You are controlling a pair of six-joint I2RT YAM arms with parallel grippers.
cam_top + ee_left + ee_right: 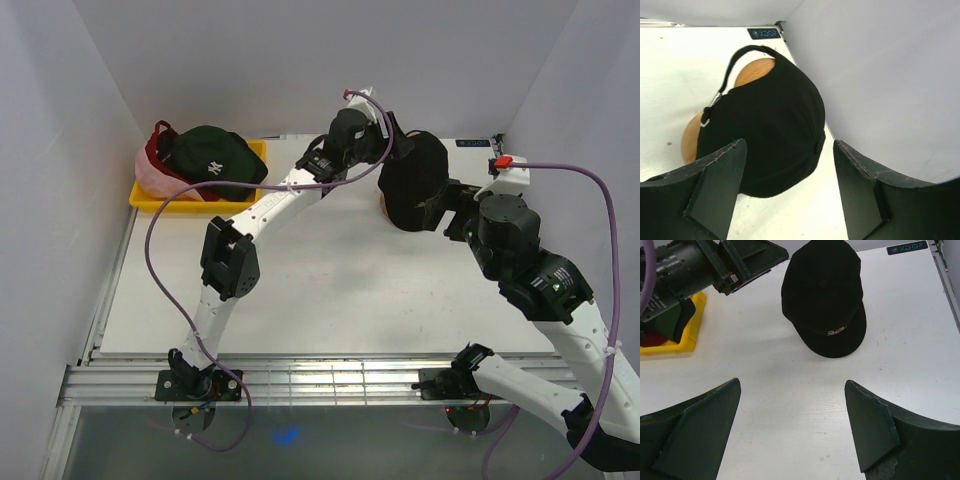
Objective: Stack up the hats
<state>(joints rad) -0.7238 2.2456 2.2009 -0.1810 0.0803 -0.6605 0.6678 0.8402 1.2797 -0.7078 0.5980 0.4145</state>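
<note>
Since the black cap (415,180) sits on the wood stand (755,72), my left pincer (788,145) wide & empty by it, right pincer (792,385) wide too, approx. 1 done; other caps (212,155) left in yellow tray (170,207).

- Black cap (823,290): black all over; sm. gold logo (836,331) at front; silver buckle (705,121) on black back strap.
- Wooden stand (754,71): plain orange-tan.
- Green cap (212,155): v. dk green, near black, w/ white logo.
- Red cap (156,136): dk red.
- Pink cap (150,178): lt pink.
- Tray (180,205): bright yellow.
- Counter (330,290): white, unpatterned.
- Label (763,33): black, pale blue lettering.
- Left fingers (715,185), right fingers (695,435): matt black.
- Cables (152,225): purple.
- Arms (270,205): white links, black joints.
- Walls (60,150): pale grey.
</note>
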